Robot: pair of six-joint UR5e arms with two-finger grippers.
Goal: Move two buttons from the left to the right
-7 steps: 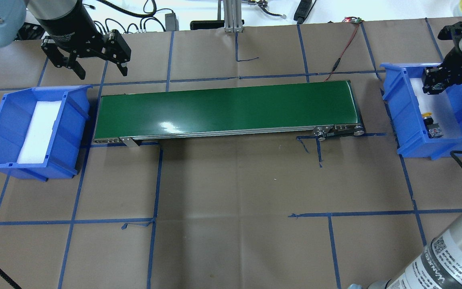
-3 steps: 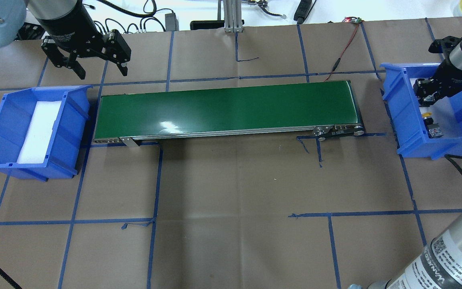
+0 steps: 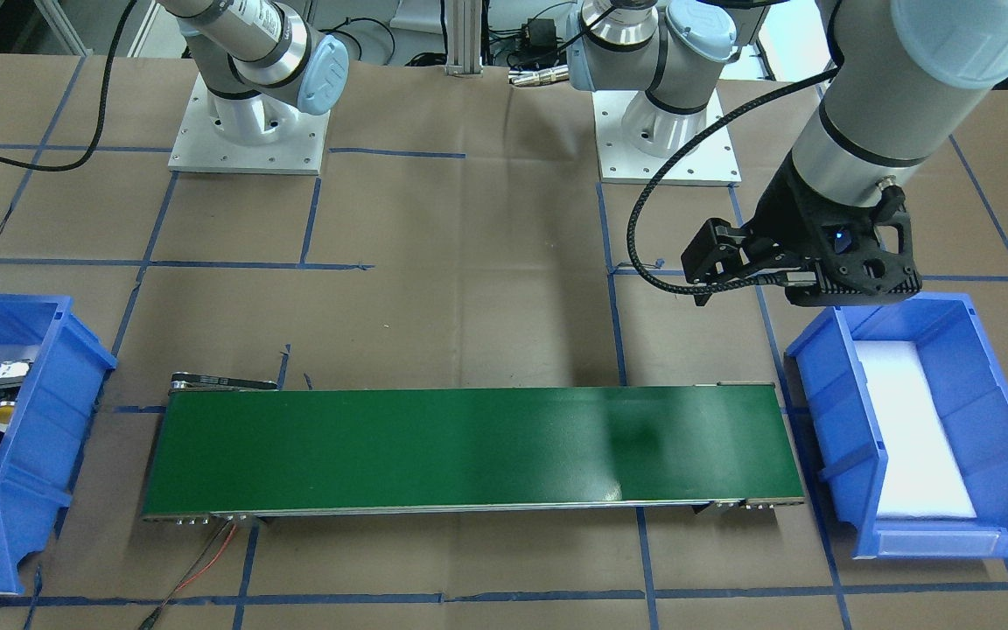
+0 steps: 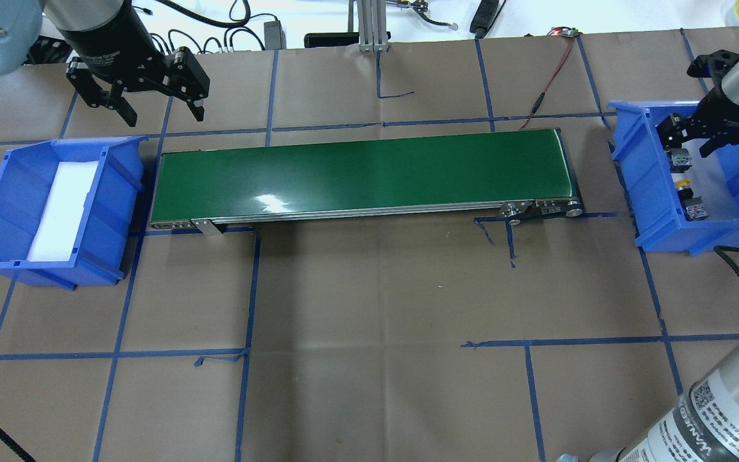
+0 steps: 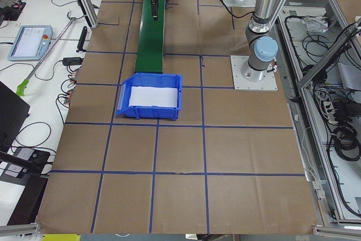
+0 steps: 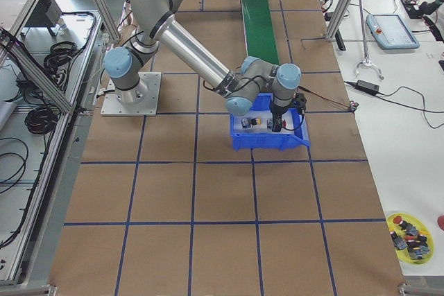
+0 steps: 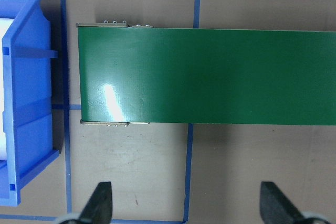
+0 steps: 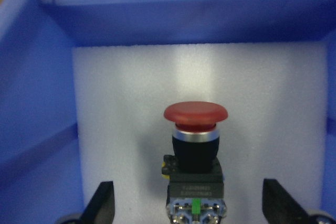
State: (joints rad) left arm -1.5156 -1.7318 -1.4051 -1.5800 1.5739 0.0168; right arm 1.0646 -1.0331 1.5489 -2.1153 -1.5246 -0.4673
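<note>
In the blue bin [image 4: 640, 168] at the right edge of the table [image 4: 376, 321], the yellow button [image 4: 690, 197] lies toward the near edge, on white foam [image 8: 115, 103] that probably cushions it. Just behind, the red button [image 8: 195, 140] lies between the fingers of the right gripper [image 4: 688, 140], which are spread wide and do not touch it. We judge it delivered. Toward the far-left corner, the left gripper [image 4: 164, 117] hovers spread beside the belt [image 4: 363, 176], out of the way.

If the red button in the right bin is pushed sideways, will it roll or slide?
The red button looks rigid, so it should not bend. Its blocky body probably resists rolling, though the round cap may let it pivot. The foam likely gives friction.
</note>
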